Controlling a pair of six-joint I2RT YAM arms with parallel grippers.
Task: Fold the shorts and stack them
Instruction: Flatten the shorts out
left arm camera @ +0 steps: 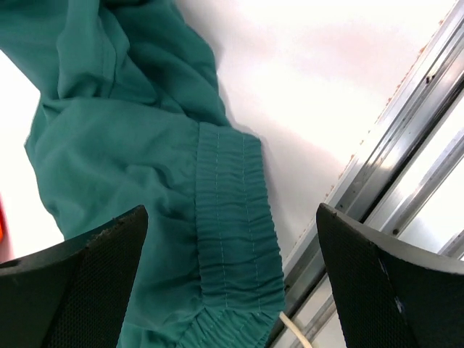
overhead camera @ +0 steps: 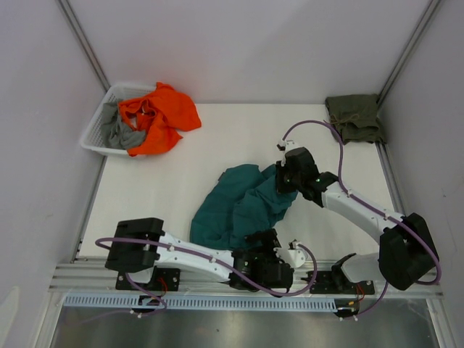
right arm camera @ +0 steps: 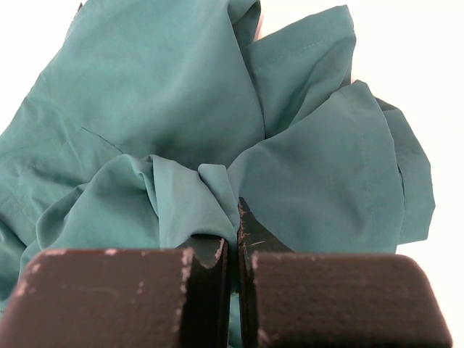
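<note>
The teal-green shorts point(overhead camera: 235, 206) lie crumpled in the middle of the table. My right gripper point(overhead camera: 285, 176) is shut on a fold at their right edge. In the right wrist view the cloth point(right arm camera: 181, 94) bunches into the closed jaws of that gripper point(right arm camera: 238, 210). My left gripper point(overhead camera: 270, 250) hangs open over the near edge of these shorts. In the left wrist view its fingers straddle the elastic waistband point(left arm camera: 232, 217) without touching it, and the off-white cord point(left arm camera: 293, 330) peeks out below. The olive-green shorts point(overhead camera: 355, 116) lie folded at the back right corner.
A white basket point(overhead camera: 98, 127) at the back left holds an orange cloth point(overhead camera: 159, 116) and a grey cloth point(overhead camera: 119, 134). An aluminium rail point(overhead camera: 217, 279) runs along the near edge, close to the waistband. Walls stand on both sides of the table.
</note>
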